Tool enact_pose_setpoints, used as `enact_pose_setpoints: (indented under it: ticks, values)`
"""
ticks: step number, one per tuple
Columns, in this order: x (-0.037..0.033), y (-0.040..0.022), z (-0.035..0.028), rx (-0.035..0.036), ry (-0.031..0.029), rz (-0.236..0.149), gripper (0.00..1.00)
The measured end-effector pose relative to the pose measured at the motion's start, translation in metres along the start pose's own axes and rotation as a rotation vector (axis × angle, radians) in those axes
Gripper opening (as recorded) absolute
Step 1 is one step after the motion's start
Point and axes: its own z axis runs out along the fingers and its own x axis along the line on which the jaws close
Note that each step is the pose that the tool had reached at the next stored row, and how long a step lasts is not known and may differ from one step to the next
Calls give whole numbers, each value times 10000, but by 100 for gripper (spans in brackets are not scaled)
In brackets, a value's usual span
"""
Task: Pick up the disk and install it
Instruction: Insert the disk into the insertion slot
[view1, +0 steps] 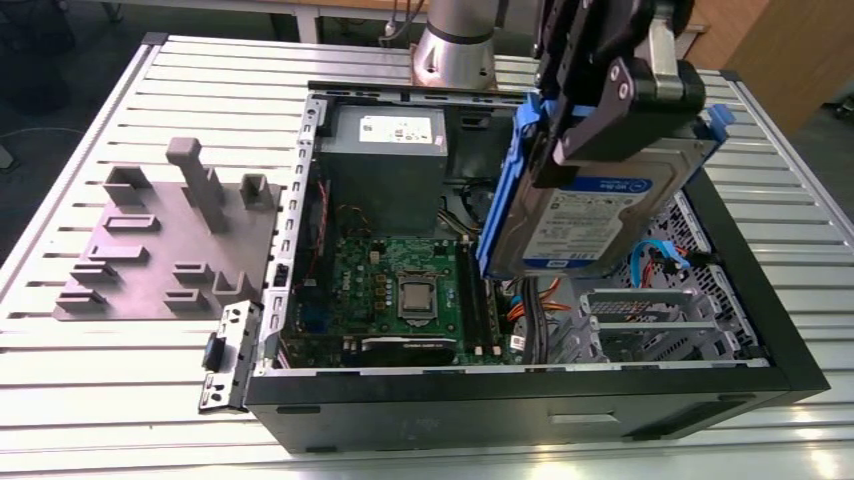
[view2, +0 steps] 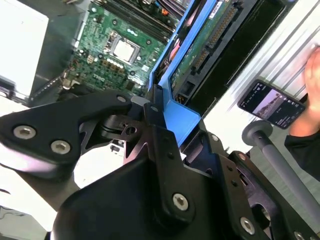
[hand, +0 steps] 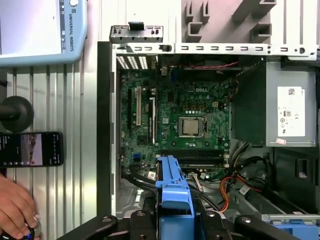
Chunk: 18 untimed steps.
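Silver rectangular metal disk (view1: 587, 215), blue plastic frame: clamped by black gripper (view1: 601, 130). Open black computer case (view1: 534, 400) is seen below the gripper.

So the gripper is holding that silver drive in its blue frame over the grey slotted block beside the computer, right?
Not quite. The gripper does hold the disk in its blue frame, but over the open computer case, not over the grey slotted block, which sits apart toward the exterior view's left. The exterior view shows this.
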Motion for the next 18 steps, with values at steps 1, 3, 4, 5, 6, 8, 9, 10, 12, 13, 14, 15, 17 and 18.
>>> enact_pose_setpoints:
  ticks: [1,3,4,5,6,8,9,10,12,13,14,15,17,18]
  values:
    - [20,0,5,1,0,0,37]
    - [36,-12,14,1,0,1,37]
    - [39,-26,17,1,-1,1,37]
    - [39,-46,20,1,-1,2,37]
    - [40,-74,23,1,1,1,37]
    - [40,-128,29,2,-2,0,37]
    - [40,-142,29,1,-1,0,37]
    - [40,-154,29,1,0,1,37]
    - [40,-170,31,1,0,1,37]
    - [45,-178,33,0,3,1,37]
    - [58,-186,38,1,2,1,37]
    - [74,-194,44,2,0,1,37]
    - [108,-207,56,1,0,2,37]
    - [122,-217,63,1,1,2,37]
